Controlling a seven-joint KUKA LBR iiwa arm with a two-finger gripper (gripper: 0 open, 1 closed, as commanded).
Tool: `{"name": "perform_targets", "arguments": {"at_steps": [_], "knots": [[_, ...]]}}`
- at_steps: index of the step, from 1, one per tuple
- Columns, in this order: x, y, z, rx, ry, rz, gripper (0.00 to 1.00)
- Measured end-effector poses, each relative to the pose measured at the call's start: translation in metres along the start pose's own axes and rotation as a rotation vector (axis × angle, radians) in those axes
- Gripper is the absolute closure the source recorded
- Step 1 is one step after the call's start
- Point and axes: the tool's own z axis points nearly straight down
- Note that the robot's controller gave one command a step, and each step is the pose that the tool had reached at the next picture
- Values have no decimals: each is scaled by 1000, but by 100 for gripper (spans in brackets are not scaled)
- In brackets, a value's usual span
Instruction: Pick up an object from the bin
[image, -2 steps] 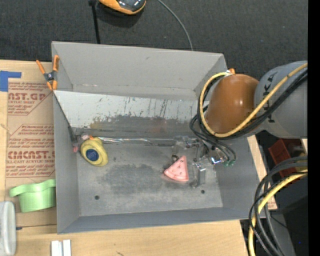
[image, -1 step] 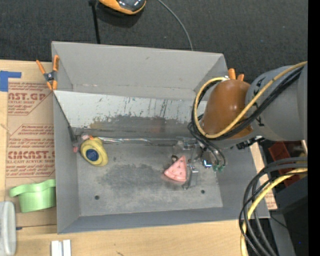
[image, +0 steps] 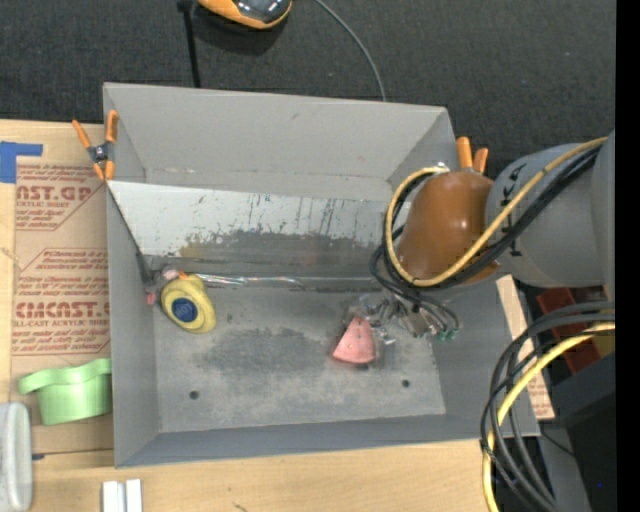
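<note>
I see the end effector (image: 385, 325) low over the grey bin (image: 300, 405) floor near its right edge, a pink wedge-shaped thing (image: 352, 346) just beside it, spread or pinching I cannot tell, a yellow tape measure (image: 188, 305) well apart by the left wall

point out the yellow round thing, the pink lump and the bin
yellow round thing (image: 185, 308): camera view, on its blue centre
pink lump (image: 352, 346): camera view, on its middle
bin (image: 270, 140): camera view, on its bare far wall
</note>
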Motion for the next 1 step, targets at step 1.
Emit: {"name": "perform_targets", "arguments": {"at_steps": [1], "knots": [[0, 0, 0, 0, 0, 0, 100]]}}
